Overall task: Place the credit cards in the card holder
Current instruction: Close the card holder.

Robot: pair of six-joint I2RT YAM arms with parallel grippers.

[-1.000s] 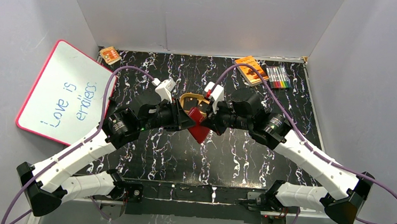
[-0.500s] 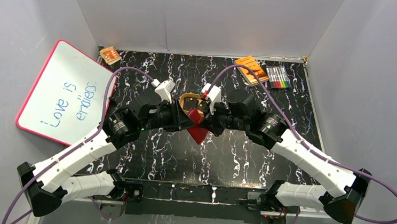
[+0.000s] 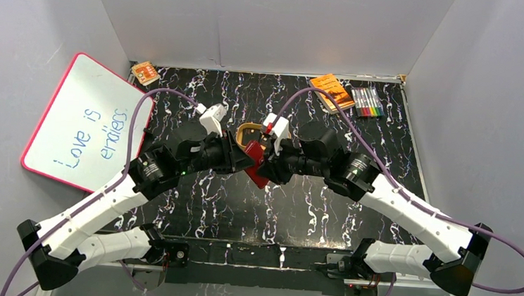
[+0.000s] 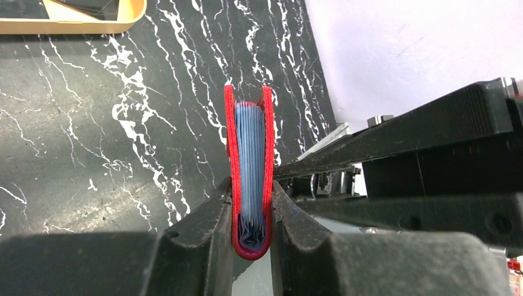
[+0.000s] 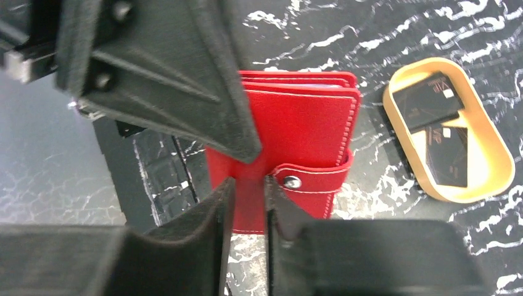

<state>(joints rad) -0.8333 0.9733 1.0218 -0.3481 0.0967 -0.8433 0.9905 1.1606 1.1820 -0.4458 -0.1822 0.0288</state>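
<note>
The red card holder (image 3: 258, 167) hangs folded shut above the table's middle, its snap tab (image 5: 316, 177) fastened. My left gripper (image 4: 250, 185) is shut on the card holder (image 4: 250, 148) at its spine, grey-blue pockets showing edge-on. My right gripper (image 5: 248, 185) stands slightly open against the card holder (image 5: 302, 126) beside the tab, nothing pinched between its fingers. Two black credit cards (image 5: 428, 100) (image 5: 447, 154) lie in the tan oval dish (image 5: 496, 154) just behind the grippers.
The dish's rim (image 3: 249, 128) shows between the two wrists. A whiteboard (image 3: 84, 123) leans at the left wall. An orange booklet (image 3: 331, 90) and a pack of markers (image 3: 367, 101) lie at the back right. A small orange item (image 3: 145, 74) sits at the back left.
My right gripper's jaws have parted from shut to a narrow gap. Both wrists and the card holder have shifted slightly left.
</note>
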